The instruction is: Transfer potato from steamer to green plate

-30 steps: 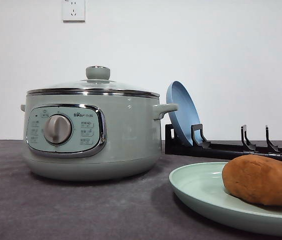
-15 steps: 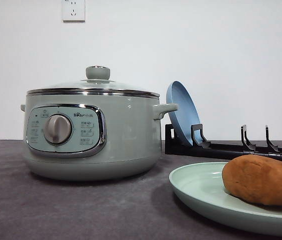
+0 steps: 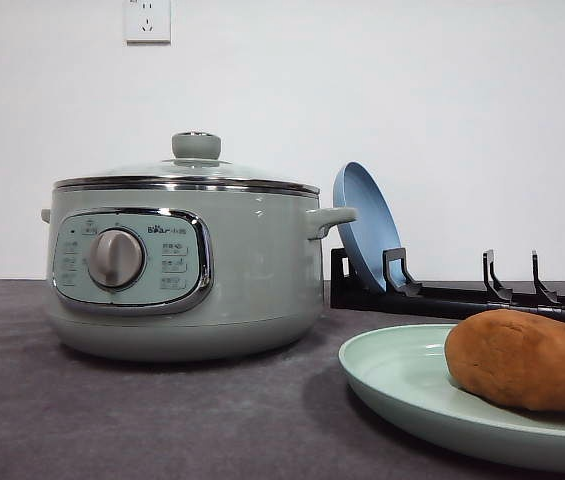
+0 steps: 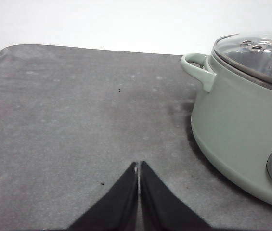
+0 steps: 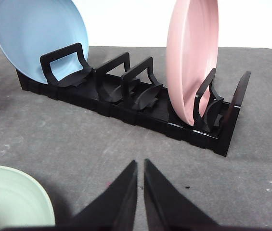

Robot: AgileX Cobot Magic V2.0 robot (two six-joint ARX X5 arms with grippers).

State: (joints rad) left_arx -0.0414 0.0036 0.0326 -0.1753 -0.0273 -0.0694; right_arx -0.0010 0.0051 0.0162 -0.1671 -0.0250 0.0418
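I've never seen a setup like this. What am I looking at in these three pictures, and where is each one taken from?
This is a two-armed robot at a grey table. One picture looks forward over the table: a sage-green steamer with its glass lid on, and a potato lying on a green plate. Behind them a blue plate stands in a black rack.

The other two come from cameras on the arms' wrists. The dark wedges at their lower edges are the pincers. The left pincer is shut, holds nothing, and hangs over bare table beside the steamer. The right pincer is nearly shut, also holds nothing, and faces the rack, where a pink plate stands too.
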